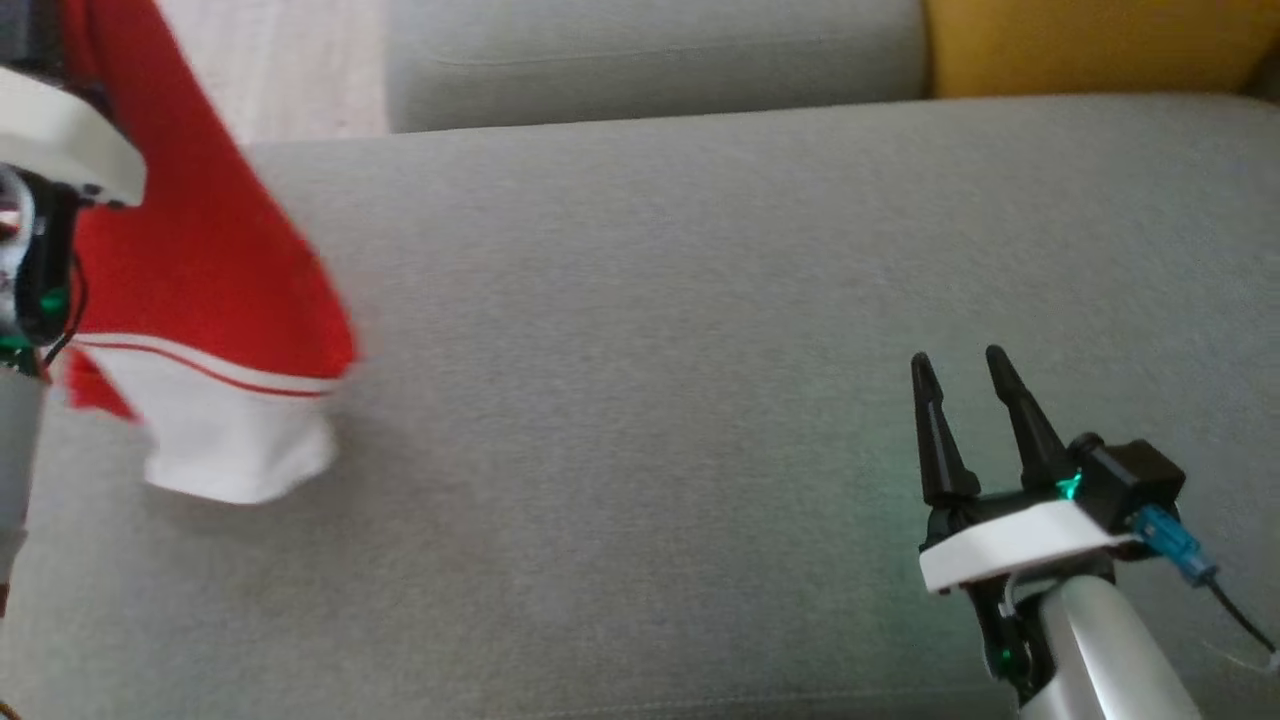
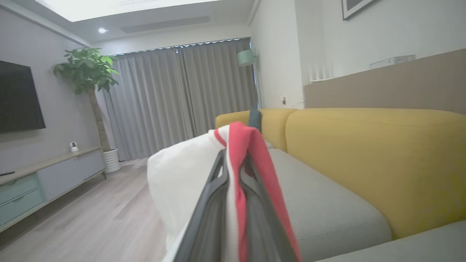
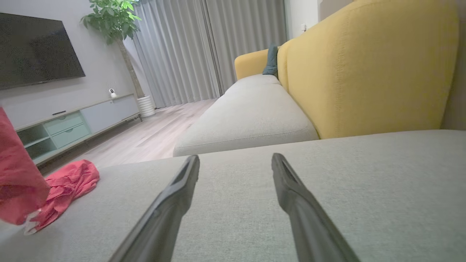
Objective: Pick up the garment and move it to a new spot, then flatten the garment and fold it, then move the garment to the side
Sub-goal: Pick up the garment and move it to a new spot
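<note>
In left claw (image 2: 235, 162), red-white garment (image 1: 210, 260)

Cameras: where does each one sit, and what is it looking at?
Head view: on the head, looking down at the grey seat; shows the open right gripper and the left arm with the garment.
Left wrist view: on the left wrist, looking over the seat to the curtains; shows the left gripper shut on the garment.
Right wrist view: on the right wrist, low over the seat, facing the curtains too; shows the right gripper.
Shared: both wrist views show the plant and yellow backrest.
</note>
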Available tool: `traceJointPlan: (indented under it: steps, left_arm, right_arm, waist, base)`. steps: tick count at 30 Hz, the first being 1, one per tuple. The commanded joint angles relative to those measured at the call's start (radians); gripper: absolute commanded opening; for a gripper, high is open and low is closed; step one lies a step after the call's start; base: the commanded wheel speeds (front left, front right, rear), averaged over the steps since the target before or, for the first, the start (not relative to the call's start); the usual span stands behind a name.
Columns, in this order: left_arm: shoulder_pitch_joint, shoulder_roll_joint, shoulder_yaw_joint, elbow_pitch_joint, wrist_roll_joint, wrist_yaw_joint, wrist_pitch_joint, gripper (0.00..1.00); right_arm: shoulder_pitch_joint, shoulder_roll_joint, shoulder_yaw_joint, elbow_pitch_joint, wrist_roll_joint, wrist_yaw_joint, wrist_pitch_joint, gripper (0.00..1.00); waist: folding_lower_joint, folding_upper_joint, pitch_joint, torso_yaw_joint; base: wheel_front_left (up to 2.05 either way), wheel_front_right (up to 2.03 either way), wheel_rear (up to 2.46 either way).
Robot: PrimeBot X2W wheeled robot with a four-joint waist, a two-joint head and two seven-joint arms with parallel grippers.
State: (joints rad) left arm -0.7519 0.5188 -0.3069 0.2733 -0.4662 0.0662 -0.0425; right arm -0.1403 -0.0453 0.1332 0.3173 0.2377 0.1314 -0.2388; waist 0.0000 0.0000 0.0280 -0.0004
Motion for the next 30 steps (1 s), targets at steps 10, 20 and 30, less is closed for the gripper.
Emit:
traceJointPlan:
  steps: [10,20,30]
  left_arm:
    - [-0.104,-0.01,-0.029,-0.198,0.01,0.017,0.078,0.0]
    - [-0.209,-0.221,-0.19,-0.162,0.023,0.015,0.112,0.0]
    - [-0.238,-0.284,-0.218,0.012,0.006,-0.021,0.034,0.0]
  right_arm:
    - [-0.107,-0.005,0.028,-0.067,0.007,-0.001,-0.017,1.0]
    - [-0.156,-0.005,0.066,-0.094,0.04,-0.001,-0.021,1.0]
    - [-0.174,-0.005,0.064,-0.108,0.063,-0.001,-0.023,1.0]
  waist:
    - [0.0,0.0,0.05,-0.171]
    - [0.0,0.0,0.1,-0.325]
    - [0.0,0.0,0.157,-0.365]
  base:
    - [0.0,0.0,0.0]
    - [0.0,0.0,0.0]
    - [0.0,0.0,0.0]
